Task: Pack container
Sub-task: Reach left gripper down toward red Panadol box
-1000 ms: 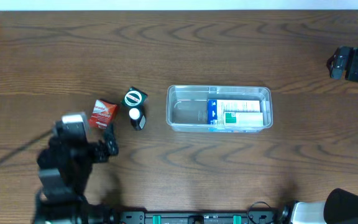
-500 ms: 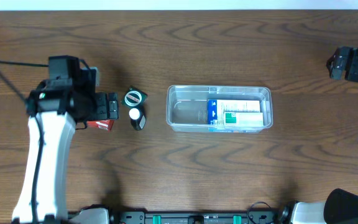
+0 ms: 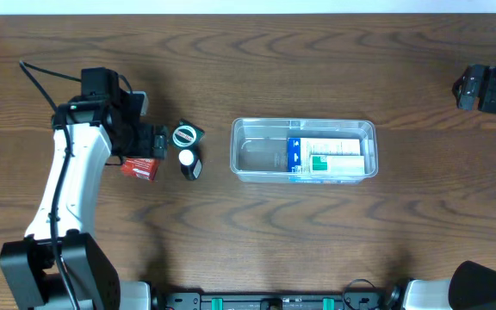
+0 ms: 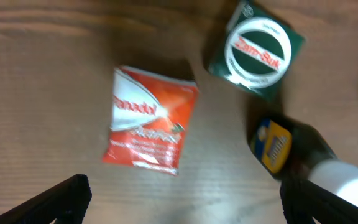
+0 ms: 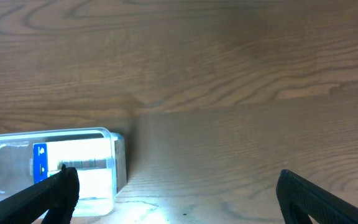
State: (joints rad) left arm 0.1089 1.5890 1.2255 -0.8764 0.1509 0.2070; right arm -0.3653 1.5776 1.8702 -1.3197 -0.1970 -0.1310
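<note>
Well right of left tool (image 3: 157, 143): container (image 3: 261, 156)

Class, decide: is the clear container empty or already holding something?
Not empty: the container holds a blue-and-white box in its right part; its left part looks bare.

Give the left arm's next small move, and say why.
Probably lower the open left end effector onto the red packet and close. The packet lies flat on the table just ahead of the spread fingers, untouched and outside the container.

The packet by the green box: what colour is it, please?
The packet is red and white, clearest in the left wrist view.
</note>
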